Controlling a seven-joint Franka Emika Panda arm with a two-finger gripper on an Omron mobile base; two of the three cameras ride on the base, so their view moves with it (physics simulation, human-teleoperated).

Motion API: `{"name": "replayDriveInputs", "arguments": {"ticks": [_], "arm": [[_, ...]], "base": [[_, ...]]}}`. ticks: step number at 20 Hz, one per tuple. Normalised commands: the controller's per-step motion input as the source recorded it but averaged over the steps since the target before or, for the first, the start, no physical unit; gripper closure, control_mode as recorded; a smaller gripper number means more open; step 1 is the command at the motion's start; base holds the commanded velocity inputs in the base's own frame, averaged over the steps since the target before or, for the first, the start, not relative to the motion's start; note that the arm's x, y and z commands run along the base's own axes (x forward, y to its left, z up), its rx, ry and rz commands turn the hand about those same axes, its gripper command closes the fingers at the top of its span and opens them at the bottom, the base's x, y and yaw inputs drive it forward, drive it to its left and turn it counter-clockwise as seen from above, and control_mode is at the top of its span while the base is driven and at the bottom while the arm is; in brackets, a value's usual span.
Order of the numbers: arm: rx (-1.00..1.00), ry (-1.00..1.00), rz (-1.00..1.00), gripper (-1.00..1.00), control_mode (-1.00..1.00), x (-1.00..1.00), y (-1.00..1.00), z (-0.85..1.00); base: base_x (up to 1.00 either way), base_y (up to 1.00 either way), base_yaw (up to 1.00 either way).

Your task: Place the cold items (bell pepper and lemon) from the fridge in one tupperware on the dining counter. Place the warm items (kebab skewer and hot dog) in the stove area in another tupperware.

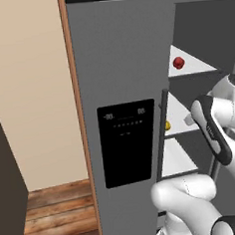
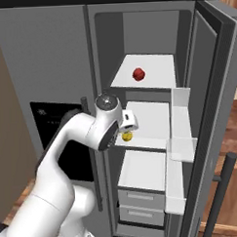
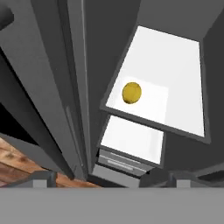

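The lemon (image 3: 131, 93) sits on the middle fridge shelf (image 2: 152, 120), close to that shelf's front edge and toward its left side, a small yellow ball with nothing touching it. In the right base view the lemon (image 2: 127, 136) shows just below the robot's wrist, tucked at the shelf's near lip. One shelf up, well apart from it, lies the red bell pepper (image 2: 138, 74), near the middle of its own white shelf.

The gripper (image 3: 111, 177) hangs in front of the open fridge, jaws spread wide and holding nothing; its two dark tips stand far apart at the bottom of the hand view, with the lemon framed between and beyond them. So the lemon lies ahead of the claw, slightly to the right of its centre line as the hand sees it, and farther into the fridge. Being round, it has no long axis to line up with; any closing direction across it should serve.

The closed left fridge door (image 1: 122, 89), with its black dispenser panel (image 1: 128, 141), stands just beside the arm's path, and the open right door (image 2: 215, 111) with its bins flanks the other side. My guess is the reach must go forward and a touch rightward, keeping clear of the shelf's front edge.
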Motion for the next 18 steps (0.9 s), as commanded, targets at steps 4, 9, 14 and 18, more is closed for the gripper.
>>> {"name": "replayDriveInputs", "arguments": {"ticks": [4, 9, 14, 18], "arm": [[-0.02, 0.01, 0.28, -1.0, -1.0, 0.57, -0.41, -0.27], [0.0, -0.03, 0.3, -1.0, -1.0, 0.62, -0.39, -0.43], [-0.09, -0.04, 0.29, -1.0, -1.0, 0.69, -0.07, -0.37], [-0.23, 0.0, 0.21, -1.0, -1.0, 0.74, 0.02, -0.17]], "base": [[0.0, 0.0, 0.0], [0.0, 0.0, 0.0], [0.0, 0.0, 0.0], [0.0, 0.0, 0.0]]}}
